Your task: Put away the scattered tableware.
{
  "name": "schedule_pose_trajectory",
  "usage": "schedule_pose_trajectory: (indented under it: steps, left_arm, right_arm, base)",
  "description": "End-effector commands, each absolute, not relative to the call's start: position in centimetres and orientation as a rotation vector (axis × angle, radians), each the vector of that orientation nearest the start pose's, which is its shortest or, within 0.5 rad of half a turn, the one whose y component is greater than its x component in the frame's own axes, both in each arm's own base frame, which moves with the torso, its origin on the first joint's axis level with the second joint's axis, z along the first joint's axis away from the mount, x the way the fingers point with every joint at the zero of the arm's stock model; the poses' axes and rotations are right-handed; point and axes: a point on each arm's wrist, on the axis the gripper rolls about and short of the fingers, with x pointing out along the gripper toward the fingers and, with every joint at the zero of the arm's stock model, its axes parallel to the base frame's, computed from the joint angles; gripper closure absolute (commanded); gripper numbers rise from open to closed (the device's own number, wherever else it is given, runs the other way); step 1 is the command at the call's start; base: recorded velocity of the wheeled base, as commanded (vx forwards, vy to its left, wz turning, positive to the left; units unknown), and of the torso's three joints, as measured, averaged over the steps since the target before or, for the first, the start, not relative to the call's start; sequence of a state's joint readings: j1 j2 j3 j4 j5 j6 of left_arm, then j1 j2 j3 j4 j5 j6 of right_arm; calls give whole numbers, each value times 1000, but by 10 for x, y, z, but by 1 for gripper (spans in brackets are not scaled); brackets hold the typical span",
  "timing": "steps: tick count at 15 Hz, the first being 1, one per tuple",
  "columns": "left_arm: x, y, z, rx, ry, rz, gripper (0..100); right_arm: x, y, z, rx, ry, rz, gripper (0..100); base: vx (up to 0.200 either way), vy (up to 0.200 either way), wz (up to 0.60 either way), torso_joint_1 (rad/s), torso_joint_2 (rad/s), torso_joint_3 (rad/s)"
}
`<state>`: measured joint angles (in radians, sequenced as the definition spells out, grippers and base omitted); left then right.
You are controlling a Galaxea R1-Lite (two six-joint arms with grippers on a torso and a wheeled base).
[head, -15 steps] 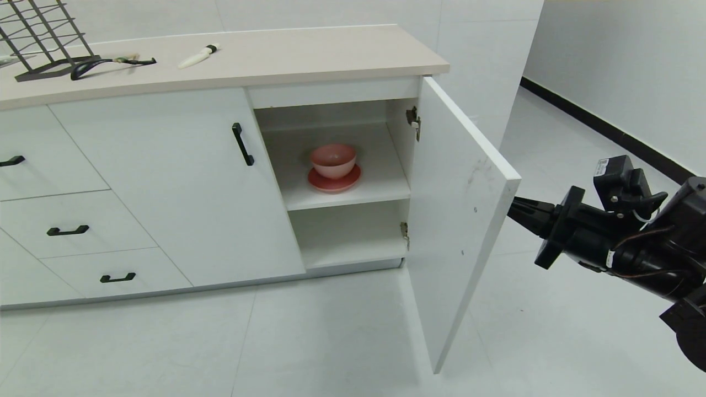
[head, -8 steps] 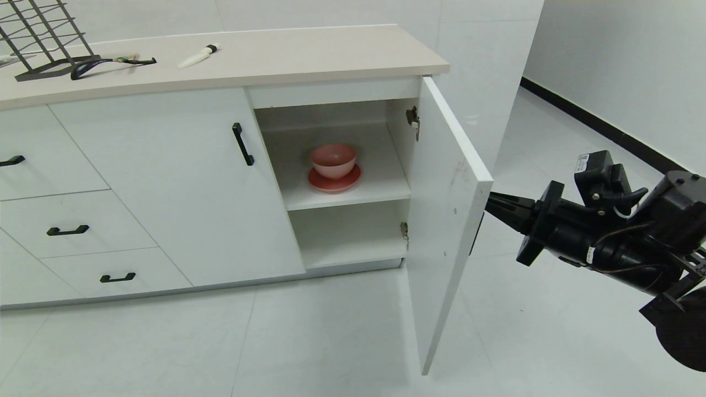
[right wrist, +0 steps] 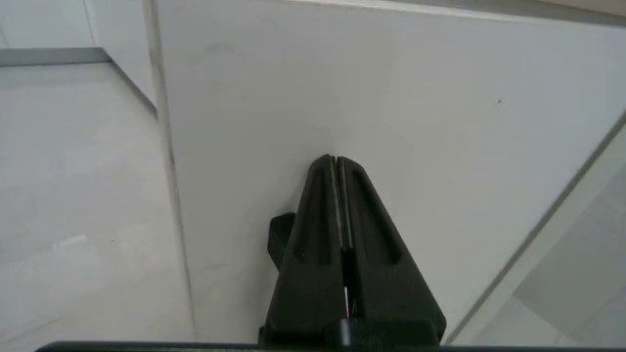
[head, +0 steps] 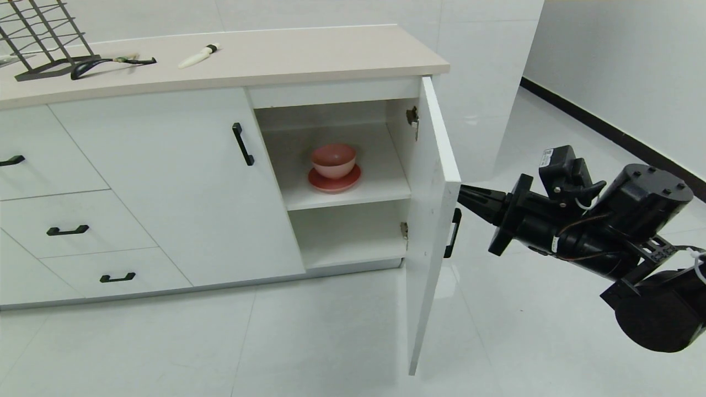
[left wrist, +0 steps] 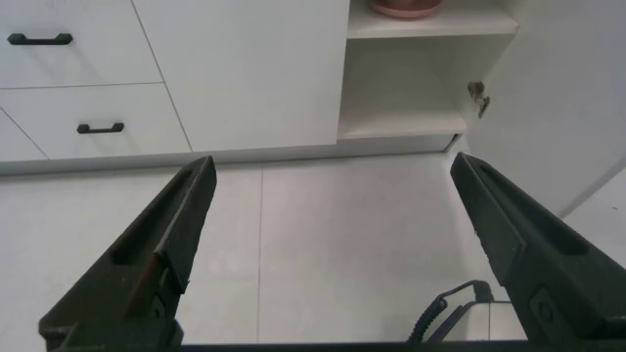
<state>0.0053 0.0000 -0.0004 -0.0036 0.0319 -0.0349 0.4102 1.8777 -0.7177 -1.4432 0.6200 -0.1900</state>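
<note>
Jaws, right: pressed together, tips against the outer face of the cabinet door (head: 433, 220), just beside its black handle (head: 451, 234).
Jaws, left: wide apart and holding nothing, over the floor near the cabinet front.
Tableware: a pink bowl (head: 332, 160) sits on a red plate (head: 335, 181) on the upper shelf (head: 380, 187), close to its front edge. A pale knife (head: 198, 56) and a black utensil (head: 105, 63) lie far left on the counter (head: 303, 55), beside a wire rack (head: 41, 38).
Risk, slip: the closed tips have only a small contact on a smooth panel, so they could skid off as the door swings.
Risk, snag: the tips may catch the handle.
Risk, slam: a hard push could bang the door and jolt the bowl.
Risk, task: shutting now probably leaves the counter pieces out.
Writing: a small white label (head: 547, 157) on the right wrist, too small to read.
</note>
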Motion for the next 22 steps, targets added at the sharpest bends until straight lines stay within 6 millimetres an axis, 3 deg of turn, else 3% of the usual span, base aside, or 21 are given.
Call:
schedule_pose_trajectory:
  steps: [1,22]
  left_arm:
    - [-23,1,76,-35,-5,38,0]
    - [-23,1,76,-37,-5,38,0]
  right_arm:
    - [298,153,180,-197,-393,1018,100]
    - [352,244,168,-170,-552,1130,100]
  base:
    - [0,0,0,0,0,0]
    - [0,0,0,0,0,0]
